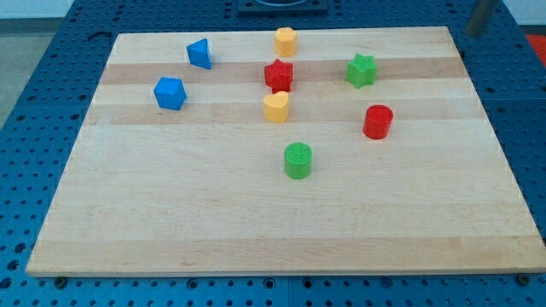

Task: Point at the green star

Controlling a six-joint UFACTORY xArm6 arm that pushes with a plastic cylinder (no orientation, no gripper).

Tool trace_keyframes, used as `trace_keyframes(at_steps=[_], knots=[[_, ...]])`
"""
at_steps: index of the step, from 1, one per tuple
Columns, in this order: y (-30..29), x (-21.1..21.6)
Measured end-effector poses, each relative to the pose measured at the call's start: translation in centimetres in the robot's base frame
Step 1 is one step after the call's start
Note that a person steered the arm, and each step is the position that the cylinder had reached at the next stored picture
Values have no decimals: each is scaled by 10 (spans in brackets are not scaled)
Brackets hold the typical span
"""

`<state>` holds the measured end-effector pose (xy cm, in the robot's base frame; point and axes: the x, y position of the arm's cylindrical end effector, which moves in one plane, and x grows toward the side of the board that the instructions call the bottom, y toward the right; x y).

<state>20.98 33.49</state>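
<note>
The green star lies on the wooden board, in its upper right part. My rod comes in at the view's top right corner, and my tip is just past the board's top right corner. It is well to the right of and above the green star, apart from every block.
A red star, a yellow hexagon and a yellow heart sit near the top centre. A red cylinder is below the green star. A green cylinder is at mid-board. Two blue blocks are at the upper left.
</note>
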Motion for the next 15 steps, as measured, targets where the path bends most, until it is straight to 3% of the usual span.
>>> trace_keyframes(at_steps=[15], knots=[[-146,9]])
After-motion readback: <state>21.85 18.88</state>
